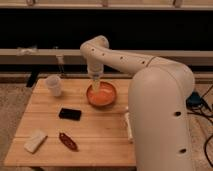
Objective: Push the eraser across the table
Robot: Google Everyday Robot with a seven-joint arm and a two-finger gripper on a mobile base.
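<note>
Above the far side of the counter (100, 132), the white arm (125, 61) is bent downward, with the tool (95, 81) held vertical over the orange bowl (106, 98); whether it is open or closed cannot be told. The eraser (70, 114) is seen flat mid-counter, left of the bowl, apart from the tool. A cup (54, 85) is set behind it, a whitish block (35, 140) and a dark red piece (68, 141) at the front. Light slats, dark wall behind.
</note>
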